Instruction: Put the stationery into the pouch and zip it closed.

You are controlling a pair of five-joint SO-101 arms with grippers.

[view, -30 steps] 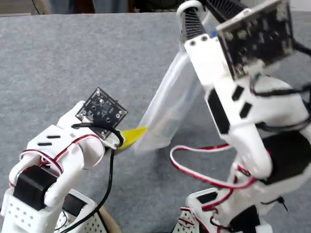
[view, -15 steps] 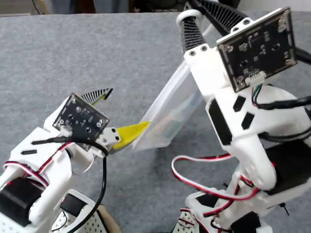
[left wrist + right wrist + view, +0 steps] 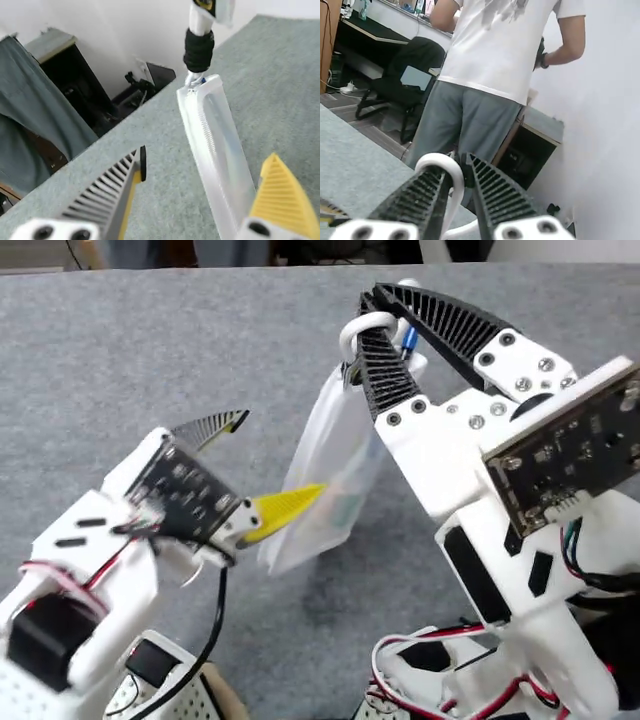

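A translucent pouch (image 3: 335,465) hangs slanted above the grey table, with stationery showing faintly inside and a blue tip (image 3: 408,338) at its upper end. My right gripper (image 3: 370,302) is shut on the white ring pull (image 3: 352,338) at that upper end; the right wrist view shows its black fingers (image 3: 492,187) clamped on the ring (image 3: 440,165). My left gripper (image 3: 280,454) is open at the pouch's lower end. The pouch (image 3: 215,145) passes between its fingers, close beside the yellow finger (image 3: 280,192). The left wrist view shows the left gripper (image 3: 207,160) wide open.
Grey felt table (image 3: 150,350) spreads all around, bare to the left and behind the arms. Both arm bases stand at the near edge. A person in a white shirt (image 3: 495,45) stands in the room behind, away from the table.
The right arm has brought the pouch's upper end nearer and to the left, and it still hangs slanted. The left gripper's second finger swung out and the gripper now stands wide open at the pouch's lower end.
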